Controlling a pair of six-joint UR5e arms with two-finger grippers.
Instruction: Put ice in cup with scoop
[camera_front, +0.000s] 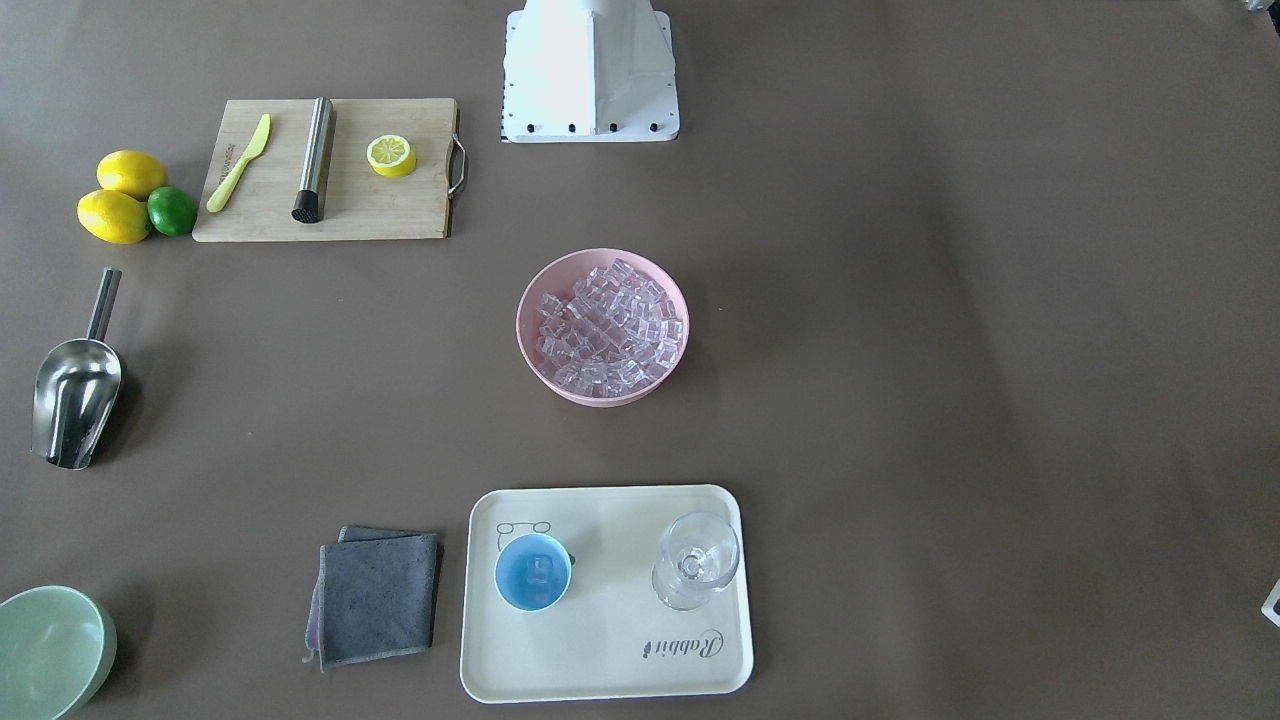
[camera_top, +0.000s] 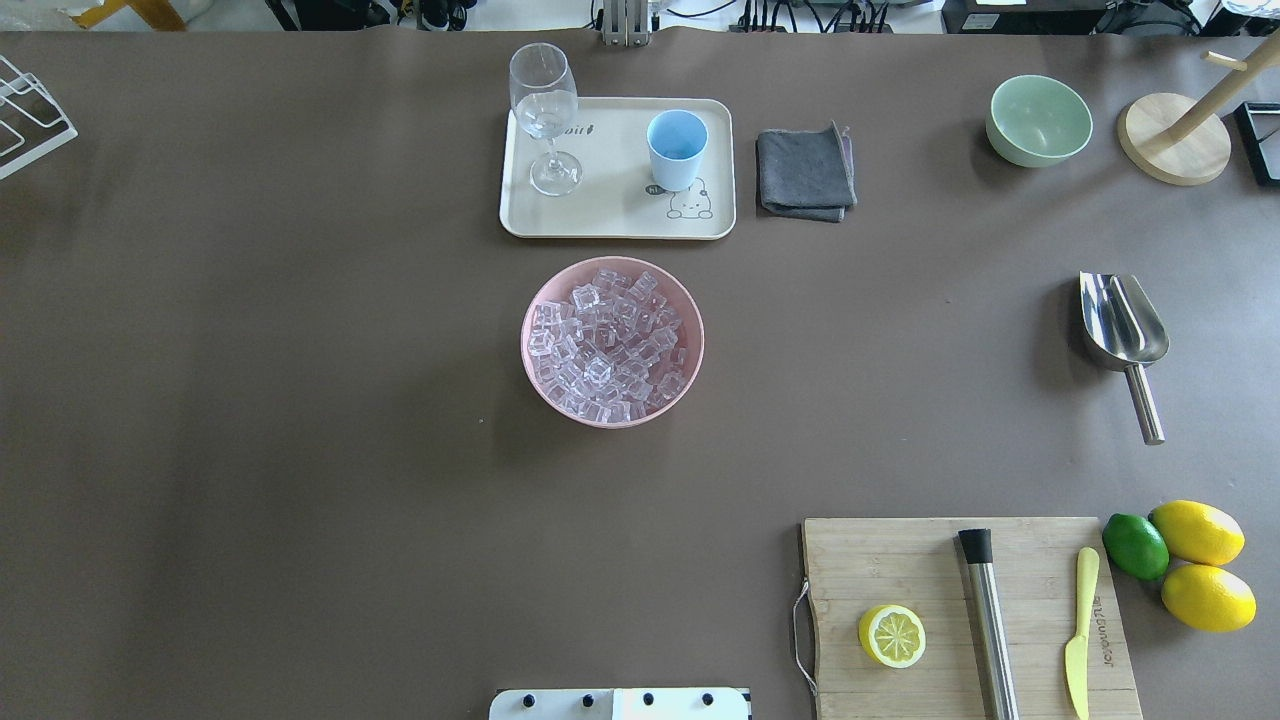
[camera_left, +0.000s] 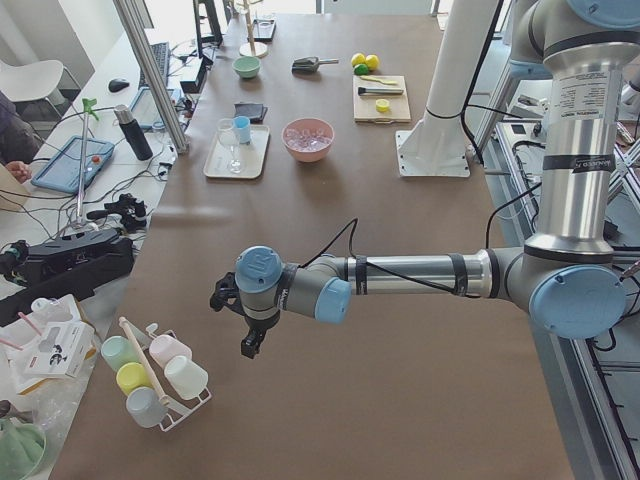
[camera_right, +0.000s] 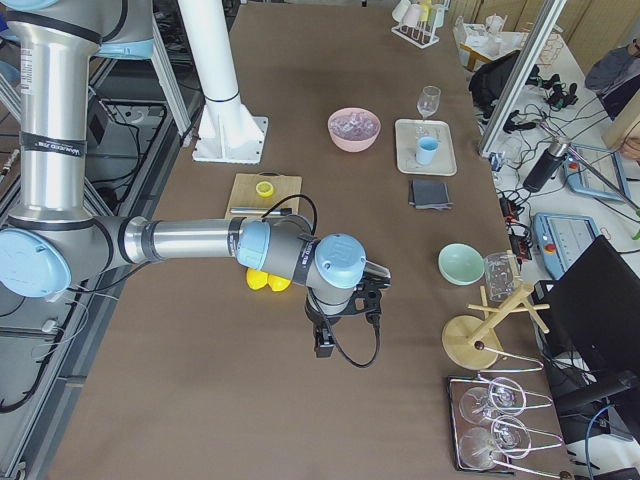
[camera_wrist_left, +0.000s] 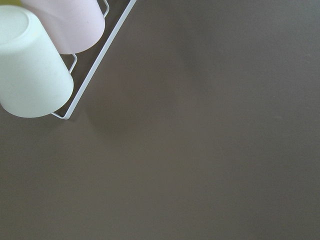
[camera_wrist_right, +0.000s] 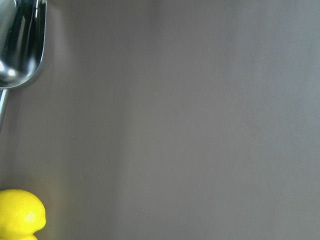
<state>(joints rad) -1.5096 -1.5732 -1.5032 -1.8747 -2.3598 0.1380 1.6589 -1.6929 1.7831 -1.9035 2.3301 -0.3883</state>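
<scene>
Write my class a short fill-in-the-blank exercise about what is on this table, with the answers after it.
1. The ice cubes fill a ____ bowl.
2. The light-blue cup and the wine glass stand on the ____.
3. The metal scoop lies with its trough ____.
4. Next to two lemons sits one green ____.
Missing words: pink; tray; empty; lime.

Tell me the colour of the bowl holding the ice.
Pink; the bowl shows best in the overhead exterior view.
</scene>
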